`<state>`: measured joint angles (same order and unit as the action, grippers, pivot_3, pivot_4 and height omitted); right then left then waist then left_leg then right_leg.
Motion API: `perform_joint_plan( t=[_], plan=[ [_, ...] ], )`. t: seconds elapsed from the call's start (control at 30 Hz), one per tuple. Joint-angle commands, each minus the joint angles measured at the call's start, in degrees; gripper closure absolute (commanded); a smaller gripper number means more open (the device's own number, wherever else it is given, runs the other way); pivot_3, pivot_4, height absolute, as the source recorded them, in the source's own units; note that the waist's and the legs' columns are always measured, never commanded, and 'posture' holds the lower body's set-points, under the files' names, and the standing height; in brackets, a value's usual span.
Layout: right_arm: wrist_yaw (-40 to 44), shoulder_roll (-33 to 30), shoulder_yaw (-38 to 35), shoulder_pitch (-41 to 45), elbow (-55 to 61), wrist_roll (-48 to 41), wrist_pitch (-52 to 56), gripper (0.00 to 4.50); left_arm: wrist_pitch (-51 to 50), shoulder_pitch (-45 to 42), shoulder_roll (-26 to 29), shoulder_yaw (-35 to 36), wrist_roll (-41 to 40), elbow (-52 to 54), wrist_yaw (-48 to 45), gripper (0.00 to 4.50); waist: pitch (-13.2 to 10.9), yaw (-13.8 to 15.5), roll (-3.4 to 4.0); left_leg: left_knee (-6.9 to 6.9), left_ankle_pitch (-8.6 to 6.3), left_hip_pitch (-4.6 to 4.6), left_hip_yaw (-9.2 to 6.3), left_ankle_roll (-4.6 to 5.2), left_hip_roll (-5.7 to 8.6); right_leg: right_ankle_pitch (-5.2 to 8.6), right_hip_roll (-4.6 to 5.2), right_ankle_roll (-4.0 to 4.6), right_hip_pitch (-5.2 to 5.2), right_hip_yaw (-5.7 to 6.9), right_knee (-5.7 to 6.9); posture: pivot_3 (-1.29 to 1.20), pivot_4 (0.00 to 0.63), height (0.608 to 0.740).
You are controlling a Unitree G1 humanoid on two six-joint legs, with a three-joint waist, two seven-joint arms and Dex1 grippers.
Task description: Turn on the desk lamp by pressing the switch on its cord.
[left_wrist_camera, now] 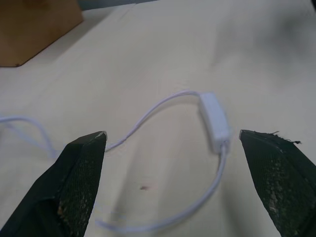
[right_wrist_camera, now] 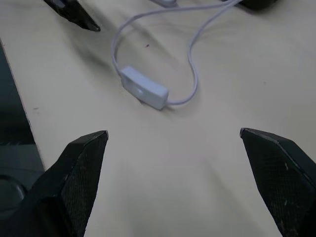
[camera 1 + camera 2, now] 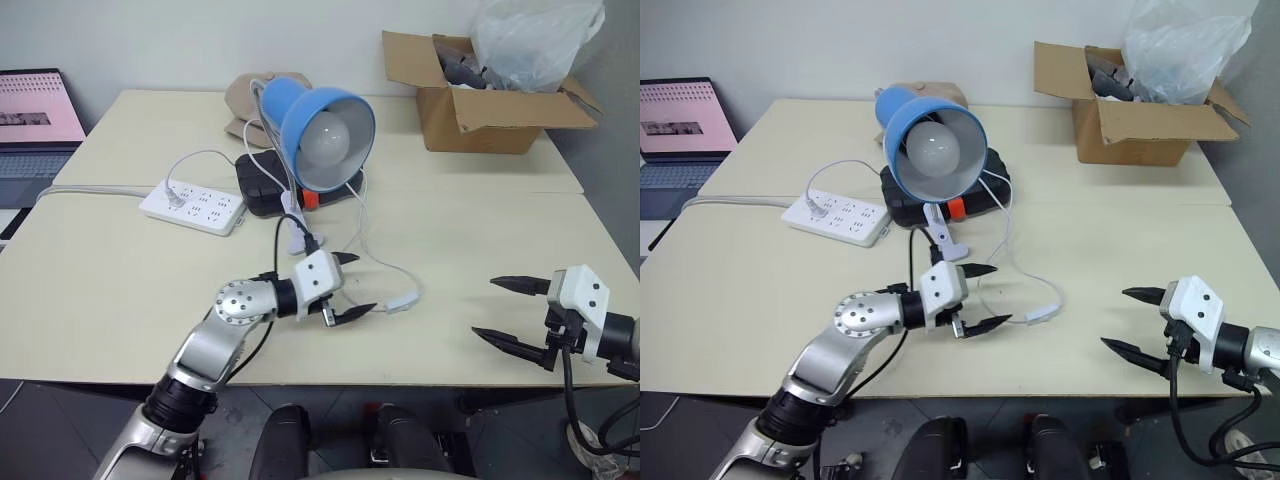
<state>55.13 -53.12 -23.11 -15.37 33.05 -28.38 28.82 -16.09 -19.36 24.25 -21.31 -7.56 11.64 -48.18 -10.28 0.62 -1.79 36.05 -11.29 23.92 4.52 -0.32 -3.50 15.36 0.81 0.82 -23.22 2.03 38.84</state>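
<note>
The desk lamp with its blue shade and round white bulb stands at the middle of the table, unlit. Its thin white cord loops forward to the small white switch, which lies flat on the table. My left gripper is open just left of the switch, pointing right, with the switch ahead between its fingers. My right gripper is open near the table's front right edge, apart from the switch.
A white power strip lies left of the lamp. A black box sits at the lamp's base. An open cardboard box with a plastic bag stands at the back right. A laptop is at the far left.
</note>
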Motion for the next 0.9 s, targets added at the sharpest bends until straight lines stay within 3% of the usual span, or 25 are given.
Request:
perform_joint_plan(
  t=[0.03,0.5,0.63,0.7,0.77,0.9],
  plan=[
    [-1.1,-1.4,-4.7,-1.5,4.2,-2.7,5.6,0.0,-2.0,-1.2,-0.8,-2.7,-0.1,0.4,-2.1,0.02,0.0,-0.1,0.0,0.01,0.0,-0.01,-0.03,0.0,-0.01,0.0,-0.02,0.0,0.0,0.01,0.01,0.0,0.15,0.74],
    [-0.4,-1.5,-7.5,-2.5,7.5,-4.4,9.5,0.0,-0.3,-4.5,-5.4,-6.2,5.2,-8.7,-1.2,0.02,0.0,-0.1,-0.01,0.06,0.0,0.04,-0.29,0.0,0.08,0.0,-0.06,-0.01,0.04,0.1,0.02,0.0,0.15,0.74],
    [-0.3,-1.7,-7.8,-2.5,7.6,-4.6,9.6,0.0,-0.1,-4.7,-5.4,-6.1,5.5,-9.4,-1.7,0.61,0.0,-0.1,-0.01,0.05,0.0,0.04,-0.34,0.0,0.08,-0.01,-0.07,-0.01,0.04,0.13,0.02,0.0,0.15,0.74],
    [-0.4,-1.6,-7.9,-2.6,7.8,-4.5,9.6,0.0,0.6,-5.0,-5.6,-6.0,5.6,-10.0,-2.2,1.28,0.0,-0.1,-0.01,0.06,0.0,0.04,-0.33,0.0,0.08,-0.01,-0.07,-0.01,0.04,0.13,0.03,0.0,0.15,0.74],
    [-0.5,-1.6,-7.9,-2.8,8.0,-4.3,9.5,0.0,0.9,-5.3,-6.1,-6.0,5.6,-10.8,-2.2,1.47,0.0,-0.1,-0.01,0.06,0.01,0.04,-0.35,0.0,0.09,-0.01,-0.07,-0.01,0.04,0.13,0.03,0.0,0.15,0.74],
    [-0.6,-1.5,-7.7,-2.9,8.3,-4.1,9.4,0.0,1.6,-5.9,-7.0,-6.0,6.1,-12.2,-1.8,2.38,0.0,-0.1,-0.01,0.06,0.0,0.05,-0.36,0.0,0.09,-0.01,-0.07,-0.01,0.04,0.14,0.03,0.0,0.15,0.74]
  ],
)
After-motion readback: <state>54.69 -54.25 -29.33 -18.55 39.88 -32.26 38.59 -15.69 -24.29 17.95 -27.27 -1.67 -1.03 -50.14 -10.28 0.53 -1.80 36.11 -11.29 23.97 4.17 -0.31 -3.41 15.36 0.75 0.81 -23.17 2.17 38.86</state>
